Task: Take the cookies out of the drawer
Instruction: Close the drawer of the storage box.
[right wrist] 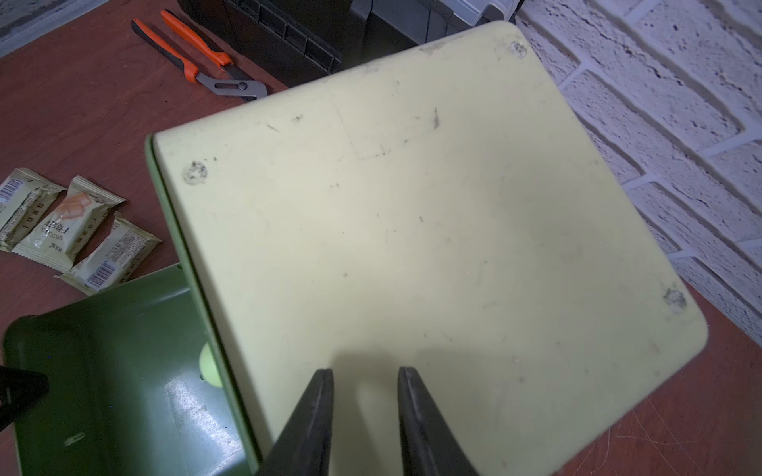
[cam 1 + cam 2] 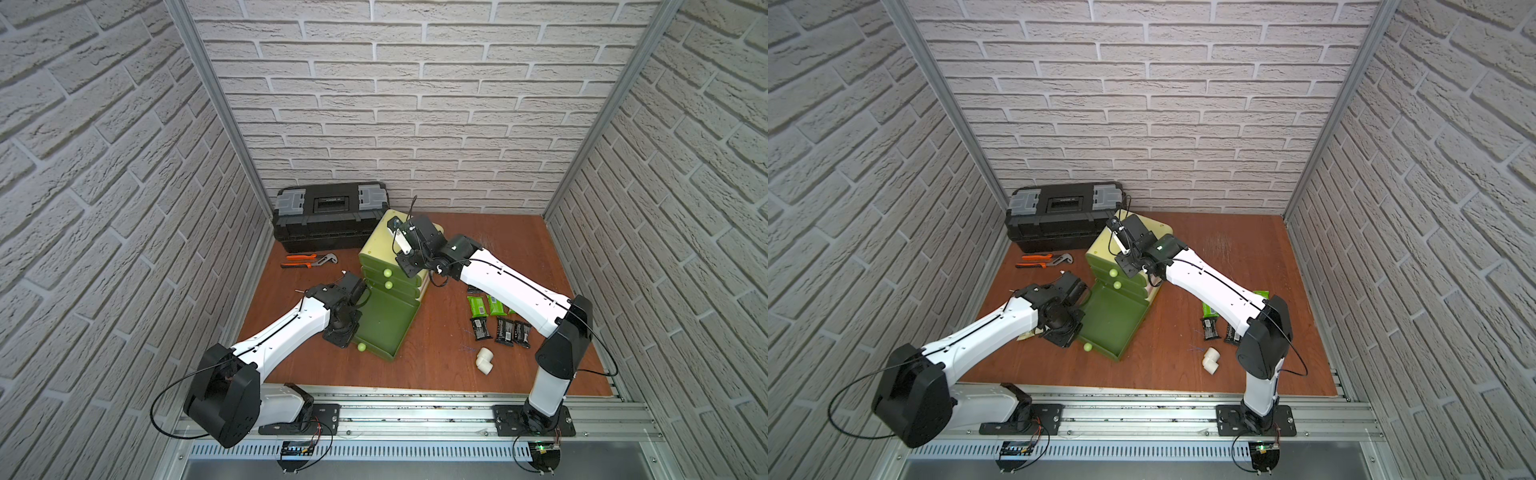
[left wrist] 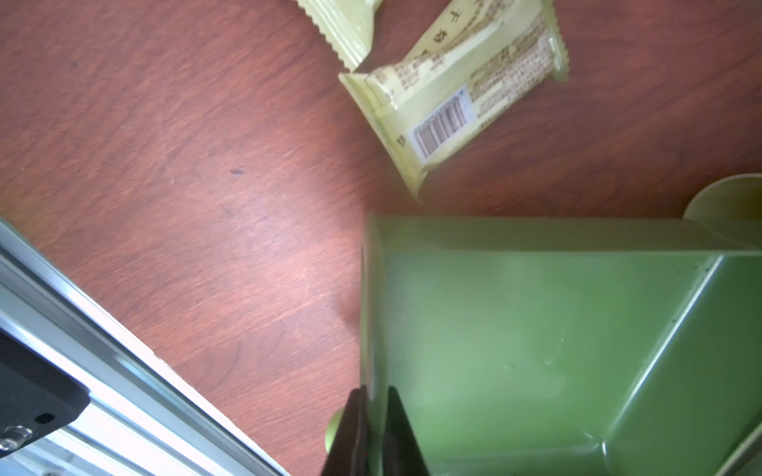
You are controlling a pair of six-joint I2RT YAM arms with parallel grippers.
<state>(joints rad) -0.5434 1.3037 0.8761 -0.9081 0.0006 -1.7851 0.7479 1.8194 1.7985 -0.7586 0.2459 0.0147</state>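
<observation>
Nearest the lens in the left wrist view, my left gripper [image 3: 375, 391] sits at the bottom edge of the frame. It is clenched on the front wall of the drawer [image 3: 536, 350], one finger outside the wall and one inside. In the upper right of that frame, pale beige cookies [image 3: 449, 94] lie on the table [image 3: 185, 185], just beside the drawer's front corner.

In the right wrist view, my right gripper [image 1: 365, 371] stands at bottom centre. Its jaws are parted with nothing between them, over the pale yellow top of the cabinet [image 1: 412, 206]; whether the tips touch it I cannot tell. Three pale beige cookies [image 1: 70, 230] show at the left edge, and the pliers [image 1: 198, 53] at upper left.

In a top view, green cookies [image 2: 476, 306] and black cookies [image 2: 504, 331] lie on the table right of centre, well apart from the drawer and near the white pipe elbow [image 2: 484, 360].
</observation>
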